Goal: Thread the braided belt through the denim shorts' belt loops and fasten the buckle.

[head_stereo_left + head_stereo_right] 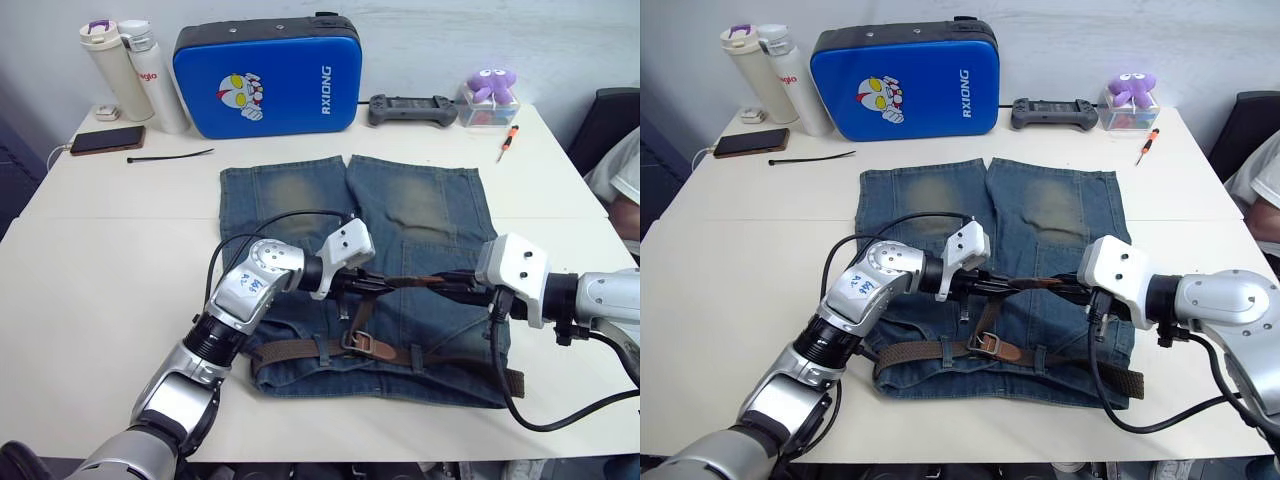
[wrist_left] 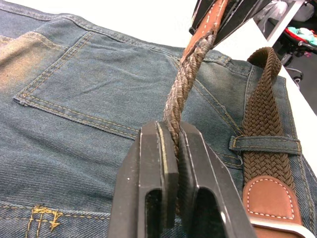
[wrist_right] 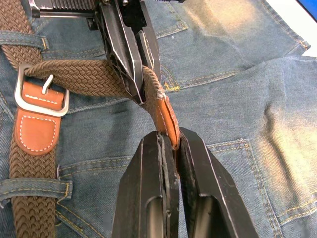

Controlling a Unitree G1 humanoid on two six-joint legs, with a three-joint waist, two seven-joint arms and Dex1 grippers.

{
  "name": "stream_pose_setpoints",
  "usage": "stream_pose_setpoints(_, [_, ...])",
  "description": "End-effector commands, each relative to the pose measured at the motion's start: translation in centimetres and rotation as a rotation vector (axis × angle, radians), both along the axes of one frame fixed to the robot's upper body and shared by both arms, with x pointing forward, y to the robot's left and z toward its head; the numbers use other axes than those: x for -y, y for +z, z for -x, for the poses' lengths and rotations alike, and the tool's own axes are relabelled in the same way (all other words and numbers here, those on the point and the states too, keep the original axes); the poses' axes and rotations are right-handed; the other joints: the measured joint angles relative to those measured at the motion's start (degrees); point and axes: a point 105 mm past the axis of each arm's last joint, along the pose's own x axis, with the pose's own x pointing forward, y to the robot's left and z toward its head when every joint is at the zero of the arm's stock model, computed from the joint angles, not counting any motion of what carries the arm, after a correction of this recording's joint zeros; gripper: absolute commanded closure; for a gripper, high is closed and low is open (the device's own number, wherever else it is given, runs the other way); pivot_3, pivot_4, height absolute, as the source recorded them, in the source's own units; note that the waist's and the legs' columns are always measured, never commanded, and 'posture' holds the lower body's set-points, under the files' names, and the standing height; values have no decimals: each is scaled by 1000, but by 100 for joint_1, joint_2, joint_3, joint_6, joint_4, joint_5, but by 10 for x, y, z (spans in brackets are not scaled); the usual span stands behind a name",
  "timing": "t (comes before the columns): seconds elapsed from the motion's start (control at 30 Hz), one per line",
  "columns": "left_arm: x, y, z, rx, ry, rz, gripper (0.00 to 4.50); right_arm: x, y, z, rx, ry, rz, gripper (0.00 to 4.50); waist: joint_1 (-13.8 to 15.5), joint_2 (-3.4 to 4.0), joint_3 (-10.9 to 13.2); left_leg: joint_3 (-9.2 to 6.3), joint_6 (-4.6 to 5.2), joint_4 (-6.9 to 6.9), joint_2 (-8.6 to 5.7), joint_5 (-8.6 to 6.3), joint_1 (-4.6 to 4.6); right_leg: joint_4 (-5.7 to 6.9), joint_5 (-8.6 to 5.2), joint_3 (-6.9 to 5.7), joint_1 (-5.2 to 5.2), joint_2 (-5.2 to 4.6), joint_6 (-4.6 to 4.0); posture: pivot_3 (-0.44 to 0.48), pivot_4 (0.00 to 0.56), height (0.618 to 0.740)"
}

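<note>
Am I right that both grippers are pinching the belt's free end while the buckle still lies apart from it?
Not quite: the right wrist view shows the braided belt already passing through the buckle. Both the left gripper and right gripper do pinch the free end.

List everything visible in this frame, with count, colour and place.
shorts: 1, faded blue, table centre, waistband toward the robot
belt: 1, dark brown with tan ends, through the waistband loops, free end lifted between both hands
buckle: 1, silver, at mid waistband
case: 1, blue, far side, upright against the wall
bottles: 2, white, far left
phone: 1, dark, far left, cable attached
cable tie: 1, black, beside phone
controller: 1, grey, right of case
plush toy: 1, purple, far right, on a clear box
screwdriver: 1, orange handle, far right
table: 1, white
left hand: shut on belt
right hand: shut on belt's tan tip
</note>
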Motion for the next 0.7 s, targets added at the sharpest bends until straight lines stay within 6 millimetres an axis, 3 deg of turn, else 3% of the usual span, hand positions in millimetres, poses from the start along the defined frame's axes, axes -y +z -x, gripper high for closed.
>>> stream_pose_setpoints(0.03, [3, 9, 1, 45, -14, 24, 4475, 0, 9, 3, 35, -8, 20, 4500, -1, 0, 0, 0, 0, 0, 0, 0, 0, 0, 0, 0, 0, 0, 0, 0, 150, 740])
stream_pose_setpoints(0.13, [0, 10, -1, 49, -2, 14, 4475, 4, 7, 2, 26, -39, 18, 4500, -1, 0, 0, 0, 0, 0, 0, 0, 0, -1, 0, 0, 0, 0, 0, 0, 150, 740])
stream_pose_setpoints(0.3, [-10, 5, -10, 22, 95, -56, 4500, 22, 9, 4, 8, -100, 55, 2429, -2, 0, 0, 0, 0, -1, 0, 0, 0, 0, 0, 0, 0, 0, 0, 0, 150, 740])
stream_pose_setpoints(0.4, [-12, -1, -16, 35, 139, -110, 4500, 32, 12, 14, 4, -135, 93, 1028, 10, 1, 0, 0, 2, -1, 0, -1, 0, 1, 0, 0, 3, 0, 0, 0, 150, 740])
stream_pose_setpoints(0.47, [-10, -5, -20, 23, 167, -129, 4500, 29, 7, 28, -18, -130, 112, 35, 26, 0, 0, 0, 3, -1, 0, -2, 0, 5, 0, -1, 7, 0, 1, 0, 150, 740])
stream_pose_setpoints(0.6, [-2, -6, -29, 19, 179, -143, 4500, 9, -15, 53, -59, -85, 138, 35, 31, 0, 0, -1, 7, 1, 0, -2, 0, 6, 1, -1, 14, 1, 3, 0, 150, 740])
stream_pose_setpoints(0.7, [0, -5, -38, 49, 175, -167, 4500, -12, -29, 58, -41, -49, 119, 35, -5, -4, 0, 1, 11, 6, -4, 0, 1, -2, 5, 2, 15, 0, 10, 0, 150, 740])
